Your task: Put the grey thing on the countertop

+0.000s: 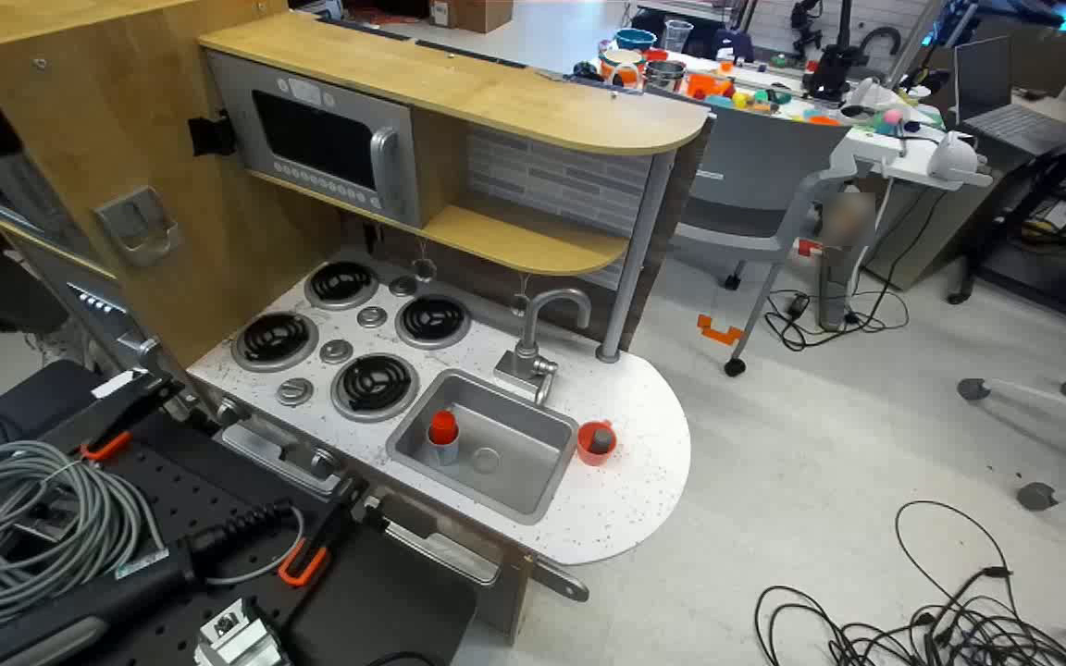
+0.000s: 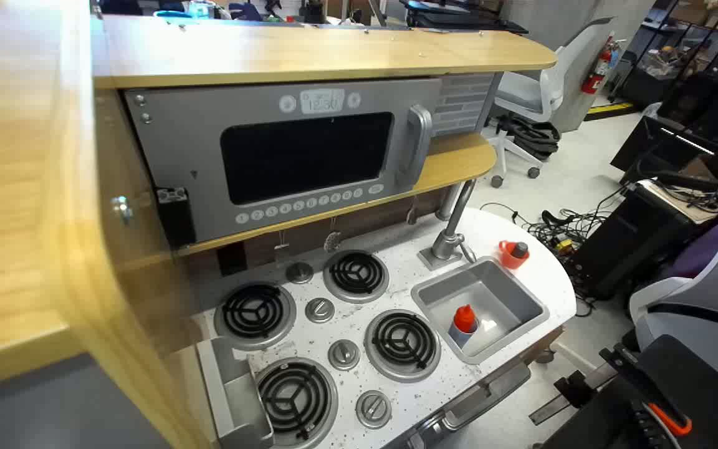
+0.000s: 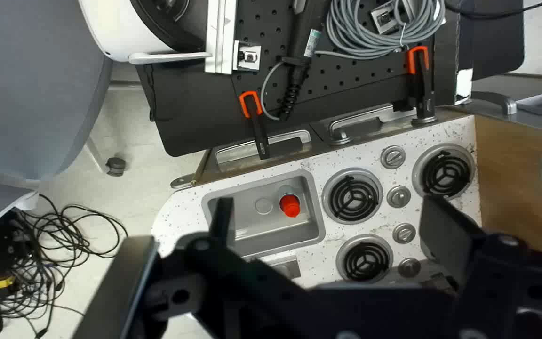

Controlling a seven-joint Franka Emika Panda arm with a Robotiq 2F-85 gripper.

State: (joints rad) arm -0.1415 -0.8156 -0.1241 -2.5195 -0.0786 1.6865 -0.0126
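Observation:
A small dark grey thing (image 1: 601, 439) stands in a red cup (image 1: 586, 453) on the white countertop (image 1: 653, 462), between the sink and the rounded end. The grey thing (image 2: 520, 250), cup (image 2: 508, 260) and countertop (image 2: 549, 271) also show in an exterior view. In the wrist view my gripper (image 3: 328, 200) is wide open with nothing between its fingers. It hangs above the countertop (image 3: 315, 266), one finger in front of the sink and one in front of the burners. The red cup and the grey thing do not show in the wrist view. The gripper does not show clearly in either exterior view.
A light cup with a red-topped item (image 1: 443, 430) stands in the metal sink (image 1: 528, 481). A faucet (image 1: 533, 333) rises behind the sink. The tan upper shelf (image 1: 459, 83) and toy microwave (image 2: 309, 156) overhang the back. A wooden side panel (image 1: 154, 120) stands beside the burners.

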